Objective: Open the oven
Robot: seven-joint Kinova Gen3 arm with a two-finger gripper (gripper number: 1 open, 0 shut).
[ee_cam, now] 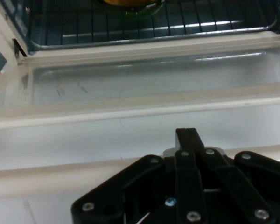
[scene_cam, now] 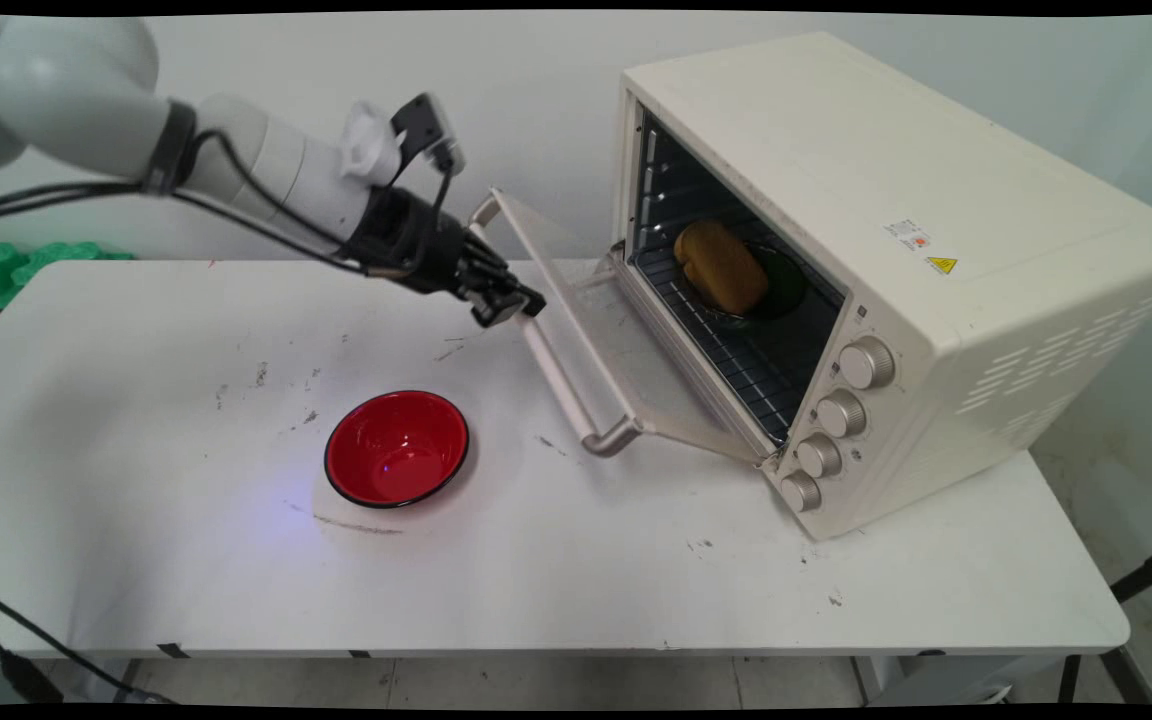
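1. The gripper [scene_cam: 508,301] hangs above the worktop [scene_cam: 186,560], just beside the outer edge of the oven door [scene_cam: 626,370], near the door's far end.
2. In the hand view the jaws are clenched: the two fingers [ee_cam: 186,140] stand pressed together as one narrow black post, with nothing between them.
3. From the main view I cannot tell whether the fingertips touch the door's rim or stop just short of it; in the hand view the tip lies over the gap between the door's edge and its bar handle.
4. The oven [scene_cam: 896,270] is cream-coloured and sits at the right of the worktop, turned at an angle, with four round knobs [scene_cam: 841,412] in a column on its front.
5. Its door hangs open, tilted down towards the worktop, with a pale bar handle [scene_cam: 561,380] along its outer edge.
6. Inside, on the wire rack [scene_cam: 746,365], a golden-brown loaf of bread [scene_cam: 721,265] rests on a dark green dish [scene_cam: 781,285].
7. The hand view looks across the door's glass panel [ee_cam: 144,79] to the rack [ee_cam: 177,25], with the bottom of the dish [ee_cam: 137,10] at the top edge.
8. A red bowl [scene_cam: 397,448] with a dark rim stands upright on the worktop, well apart from the gripper and to the left of the door.
9. Black cables [scene_cam: 246,200] run along the arm.
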